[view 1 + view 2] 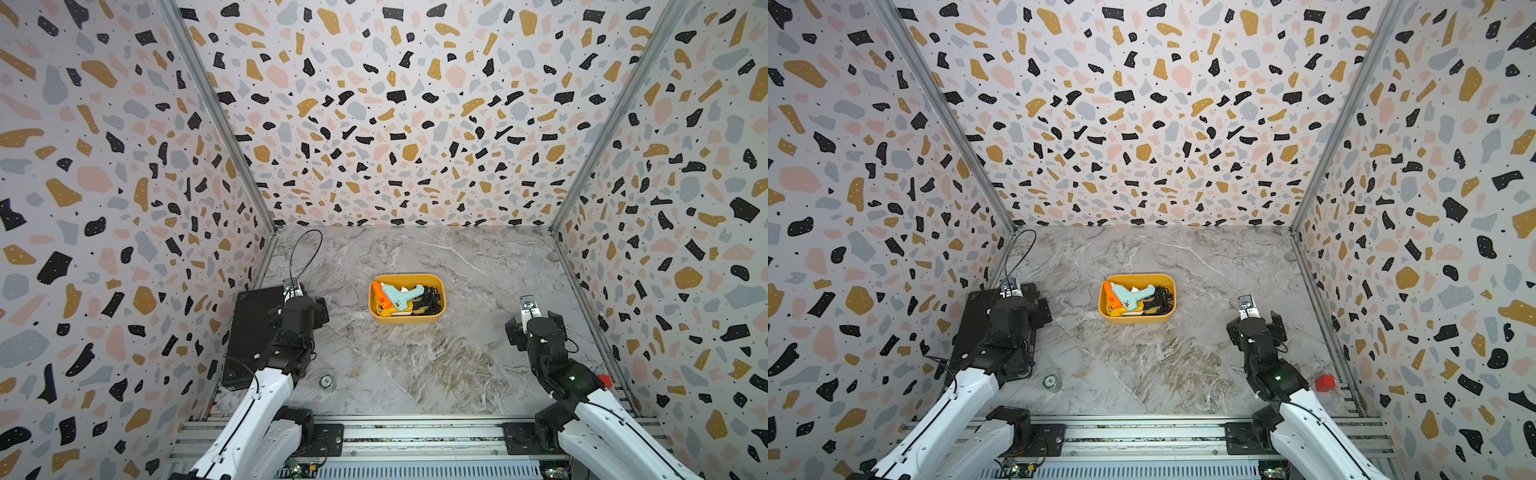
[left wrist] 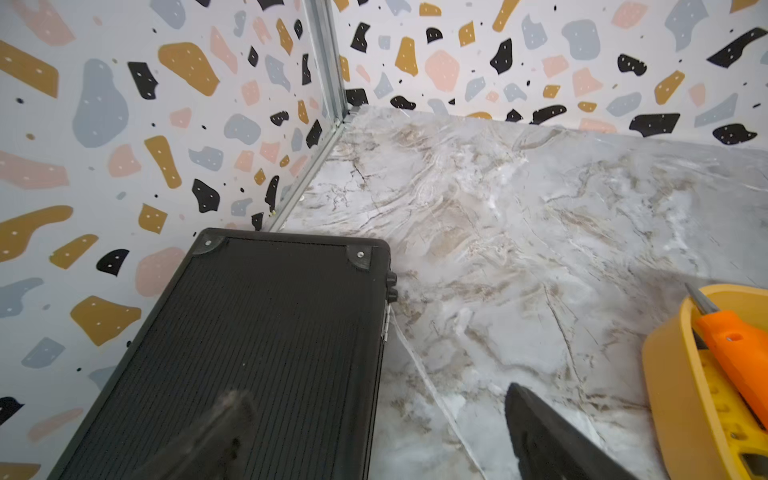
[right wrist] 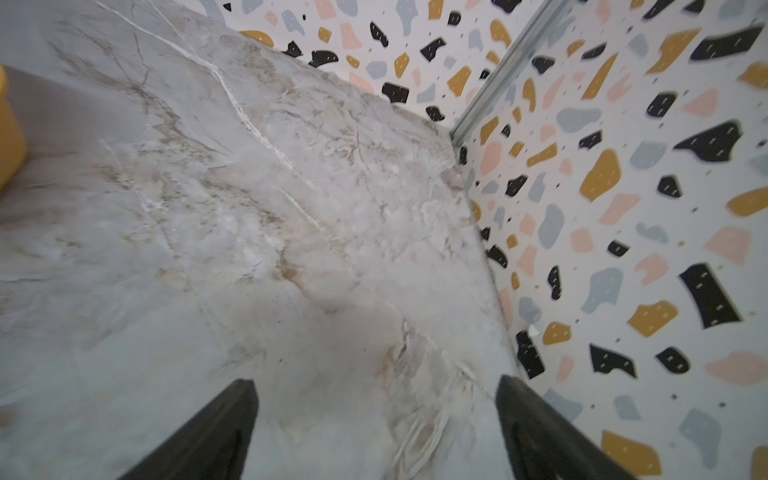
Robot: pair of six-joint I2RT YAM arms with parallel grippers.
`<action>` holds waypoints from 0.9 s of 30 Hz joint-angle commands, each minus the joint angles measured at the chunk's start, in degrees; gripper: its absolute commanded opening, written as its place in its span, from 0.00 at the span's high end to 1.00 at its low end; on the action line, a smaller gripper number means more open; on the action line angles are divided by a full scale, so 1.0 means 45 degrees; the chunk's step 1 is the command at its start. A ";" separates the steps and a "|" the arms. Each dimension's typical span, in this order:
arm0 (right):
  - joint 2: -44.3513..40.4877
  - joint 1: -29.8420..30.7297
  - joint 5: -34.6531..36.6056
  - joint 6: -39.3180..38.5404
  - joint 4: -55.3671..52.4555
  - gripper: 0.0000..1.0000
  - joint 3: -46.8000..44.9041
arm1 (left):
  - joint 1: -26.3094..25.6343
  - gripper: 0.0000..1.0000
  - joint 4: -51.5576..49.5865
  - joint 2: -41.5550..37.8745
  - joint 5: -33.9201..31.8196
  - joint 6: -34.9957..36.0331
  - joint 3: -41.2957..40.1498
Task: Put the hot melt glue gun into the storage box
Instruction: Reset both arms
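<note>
Top views: set high at the near edge, tilted down over the whole table (image 1: 415, 374).
Left wrist: held close above the black case (image 2: 249, 353), far left corner (image 2: 345, 116) faced.
Right wrist: held close above the table, far right corner (image 3: 455, 141) faced.
Shared: the yellow box (image 1: 409, 318) was caught everywhere.

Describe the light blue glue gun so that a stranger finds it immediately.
On the grey marble-patterned table stands one shallow yellow-orange plastic tub. Inside it the light blue plastic glue gun lies on top, between an orange-handled tool and tangled black cables. It alone is blue.
</note>
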 commanded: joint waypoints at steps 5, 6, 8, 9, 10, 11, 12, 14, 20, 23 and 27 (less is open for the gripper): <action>0.3964 -0.0778 0.0380 -0.0240 0.9231 0.01 -0.1581 | 0.0363 0.00 0.5036 0.0038 -0.0260 -0.0001 -0.2104; 0.4889 -0.0983 0.0157 -0.0115 1.0035 0.01 -0.1704 | 0.0463 0.00 0.5228 0.0099 -0.0318 -0.0233 -0.2356; 0.7058 -0.1485 -0.0022 0.0342 1.2084 0.01 -0.1910 | 0.0612 0.00 0.5495 0.0210 -0.0530 -0.0598 -0.2945; 0.7939 -0.1659 -0.0133 0.0282 1.3094 0.01 -0.1936 | 0.0679 0.00 0.5578 0.0274 -0.0554 -0.0712 -0.3092; 0.8527 -0.1705 -0.0238 -0.0389 1.3472 0.01 -0.1763 | 0.0770 0.00 0.5615 0.0310 -0.0553 -0.0754 -0.3276; 0.8606 -0.1954 -0.1270 -0.0749 1.3063 0.01 -0.1575 | 0.0834 0.00 0.5708 0.0392 -0.0536 -0.0818 -0.3385; 0.8743 -0.2255 -0.2142 -0.0933 1.2900 0.01 -0.1426 | 0.0876 0.00 0.5839 0.0528 -0.0520 -0.0895 -0.3449; 0.9656 -0.3125 -0.3255 -0.0644 1.4015 0.01 -0.1523 | 0.0985 0.00 0.6392 0.0974 -0.0649 -0.1063 -0.3549; 1.1052 -0.4605 -0.5128 0.0580 1.2849 0.01 -0.0505 | 0.1227 0.00 0.7651 0.2894 -0.0632 -0.1049 -0.2938; 1.1256 -0.4967 -0.5878 0.0661 1.2287 0.01 -0.0043 | 0.1222 0.00 0.8564 0.4645 0.0388 0.0390 -0.2177; 1.1404 -0.5187 -0.6342 0.0713 1.2573 0.01 -0.0017 | 0.1252 0.03 0.9367 0.6734 0.2128 0.1268 -0.1414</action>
